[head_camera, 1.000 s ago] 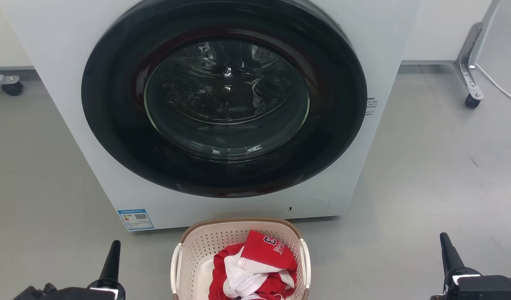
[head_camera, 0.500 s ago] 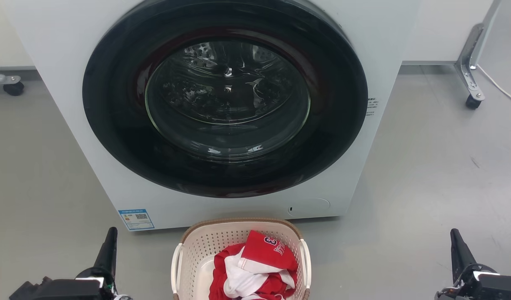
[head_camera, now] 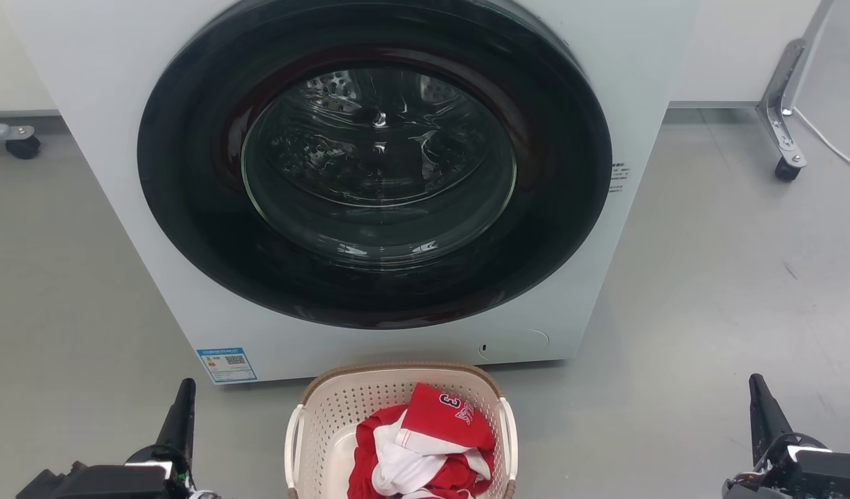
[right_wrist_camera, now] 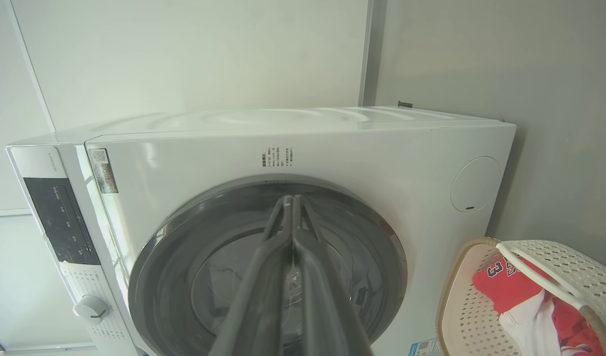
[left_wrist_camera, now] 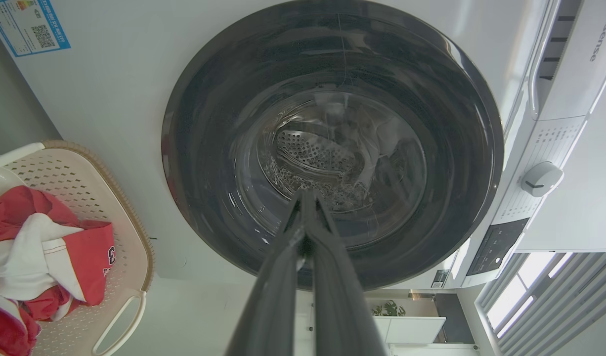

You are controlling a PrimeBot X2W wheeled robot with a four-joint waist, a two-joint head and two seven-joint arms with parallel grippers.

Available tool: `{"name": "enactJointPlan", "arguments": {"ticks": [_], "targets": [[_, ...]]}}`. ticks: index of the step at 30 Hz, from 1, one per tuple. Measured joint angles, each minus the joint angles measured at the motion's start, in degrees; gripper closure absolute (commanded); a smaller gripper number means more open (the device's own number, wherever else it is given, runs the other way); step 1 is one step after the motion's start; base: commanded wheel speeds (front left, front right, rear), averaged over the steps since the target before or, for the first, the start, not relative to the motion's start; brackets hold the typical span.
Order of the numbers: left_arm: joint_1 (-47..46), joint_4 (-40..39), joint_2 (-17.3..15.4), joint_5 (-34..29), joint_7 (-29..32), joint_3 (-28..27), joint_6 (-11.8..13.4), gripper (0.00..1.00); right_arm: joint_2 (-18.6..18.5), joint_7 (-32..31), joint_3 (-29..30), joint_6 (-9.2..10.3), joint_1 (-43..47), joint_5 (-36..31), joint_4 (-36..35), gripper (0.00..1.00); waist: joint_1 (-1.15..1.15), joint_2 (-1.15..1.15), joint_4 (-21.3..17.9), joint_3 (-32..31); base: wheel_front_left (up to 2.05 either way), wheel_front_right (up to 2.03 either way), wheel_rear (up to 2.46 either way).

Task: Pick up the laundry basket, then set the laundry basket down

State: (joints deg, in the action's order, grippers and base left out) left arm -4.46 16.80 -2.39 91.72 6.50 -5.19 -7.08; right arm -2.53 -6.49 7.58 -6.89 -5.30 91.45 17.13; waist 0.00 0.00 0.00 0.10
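Note:
The laundry basket [head_camera: 342, 409] is cream perforated plastic with a brown woven-look rim and white side handles. It stands on the grey floor just in front of the washer, at the bottom middle of the head view, and holds red and white clothes [head_camera: 425, 443]. My left gripper [head_camera: 184, 395] is at the lower left, well apart from the basket's left handle. My right gripper [head_camera: 758, 391] is at the lower right, far from the right handle. Both are shut on nothing, as seen in the left wrist view of the left gripper [left_wrist_camera: 305, 198] and in the right wrist view of the right gripper [right_wrist_camera: 290, 200]. The laundry basket [left_wrist_camera: 85, 173] sits at the left edge of the left wrist view, and the laundry basket [right_wrist_camera: 461, 306] in the lower right corner of the right wrist view.
A white front-loading washer [head_camera: 120, 138] with a shut round dark glass door [head_camera: 376, 159] stands right behind the basket. Caster-wheeled frame legs stand at the far left [head_camera: 19, 142] and far right [head_camera: 785, 163]. Grey floor [head_camera: 709, 312] lies on both sides.
A second ago the left gripper moved a little left and the right gripper moved right and slightly higher in the head view. Over the last half second nothing moved.

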Motion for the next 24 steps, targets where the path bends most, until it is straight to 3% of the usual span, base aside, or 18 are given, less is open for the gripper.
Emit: {"name": "enactJointPlan", "arguments": {"ticks": [24], "targets": [[0.0, 0.04, 0.0, 0.0, 0.0, 0.01, 0.0, 1.0, 0.01, 0.0, 0.0, 0.0, 0.0, 0.05, 0.0, 1.0, 0.0, 0.0, 0.0, 0.0, 0.0, 0.0, 0.0]]}}
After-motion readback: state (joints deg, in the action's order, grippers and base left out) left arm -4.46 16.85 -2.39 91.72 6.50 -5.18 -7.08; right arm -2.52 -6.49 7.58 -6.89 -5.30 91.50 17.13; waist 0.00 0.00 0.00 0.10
